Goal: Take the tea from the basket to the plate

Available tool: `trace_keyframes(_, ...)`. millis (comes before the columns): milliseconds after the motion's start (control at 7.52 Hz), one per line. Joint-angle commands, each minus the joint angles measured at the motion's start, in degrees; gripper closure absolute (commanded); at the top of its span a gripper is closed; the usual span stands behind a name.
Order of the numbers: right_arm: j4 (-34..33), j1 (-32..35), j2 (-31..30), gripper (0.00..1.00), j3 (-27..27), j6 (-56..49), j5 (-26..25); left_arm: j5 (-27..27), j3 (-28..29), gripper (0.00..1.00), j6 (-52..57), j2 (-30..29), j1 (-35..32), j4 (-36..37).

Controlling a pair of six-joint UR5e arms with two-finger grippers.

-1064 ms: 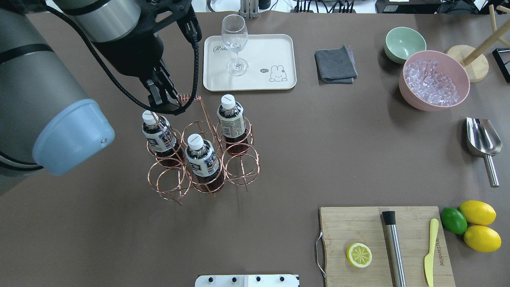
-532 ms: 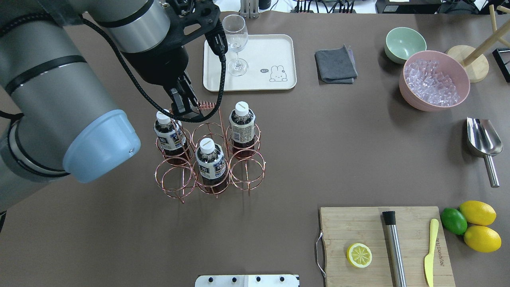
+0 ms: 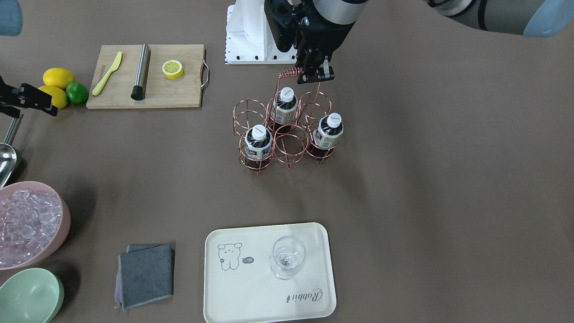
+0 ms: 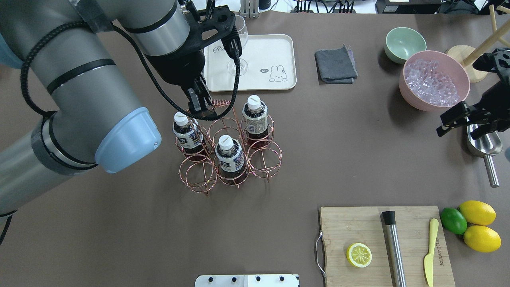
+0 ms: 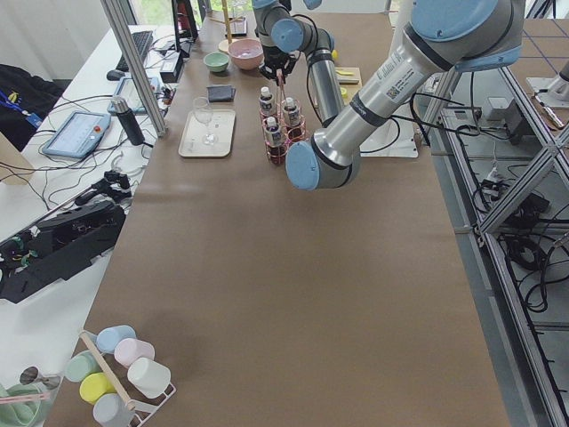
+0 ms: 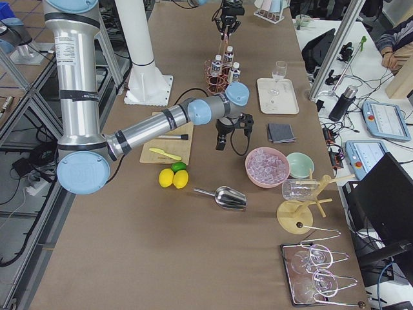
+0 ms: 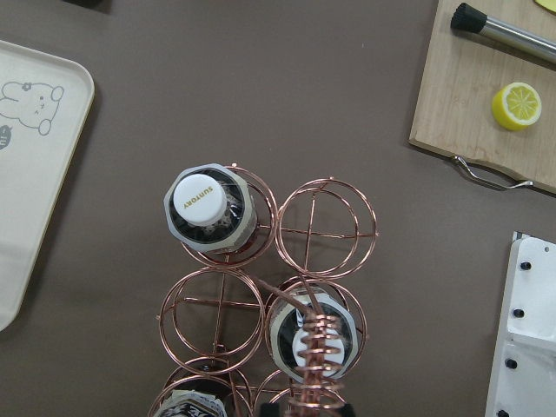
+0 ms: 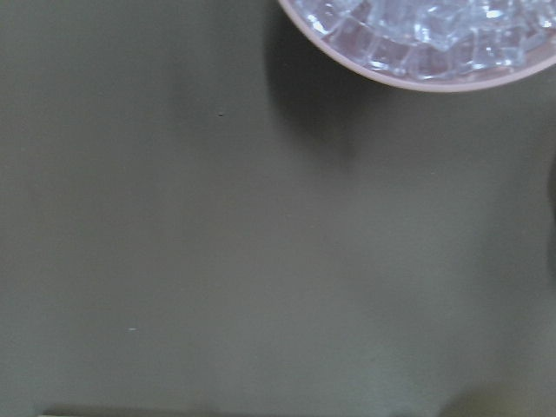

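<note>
Left hand [image 4: 200, 107]: jaws closed on the coiled handle [image 4: 221, 104] at the top of the basket [image 4: 265, 159], gripping the coil at its end, wrist pointing straight down above the carrier. Basket hangs just above the brown surface [image 4: 159, 239], near the plate [image 4: 279, 48] but apart from it, on the robot's side of it. All three tea [image 4: 229, 157] bottles stand upright in basket rings. Seen from overhead, the far row has one at its left end [image 4: 186, 133] and one at its right end [image 4: 255, 117] with the middle ring empty; the near row has one in the middle ring and both end rings empty. No tea on the plate; it carries only a stemmed glass [image 3: 287, 255], upright, at the end opposite the animal drawing. Right hand [image 4: 454, 121]: well apart from the basket, hanging over bare surface between the pink bowl [image 4: 410, 97] of ice and the metal scoop [image 4: 484, 145]; nothing seen in it, and the jaws are fully open. Its wrist view gives only brown surface and the ice bowl's rim. Beyond the plate's right end lie a folded grey cloth [image 4: 335, 63] and a green bowl [image 4: 404, 42]. Cutting board [image 4: 358, 223] at the near right carries a lemon half [image 4: 359, 255], a steel muddler [image 4: 394, 247] and a yellow knife [image 4: 430, 251].
</note>
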Motion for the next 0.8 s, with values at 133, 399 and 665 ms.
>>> trace_keyframes(133,-0.52,-8.34,11.42,0.0,-0.56,28.56,4.44,0.01,0.96,1.0,0.08,0.37,0.58,-1.81)
trace_keyframes(399,-1.05,-11.87,19.41,0.0,-2.22,35.5,4.47,0.01,0.88,1.0,0.07,0.46,0.49,-1.81)
trace_keyframes(665,-1.74,-14.34,27.13,0.0,-5.38,40.15,4.39,0.01,0.61,1.0,0.07,0.55,0.49,-1.72)
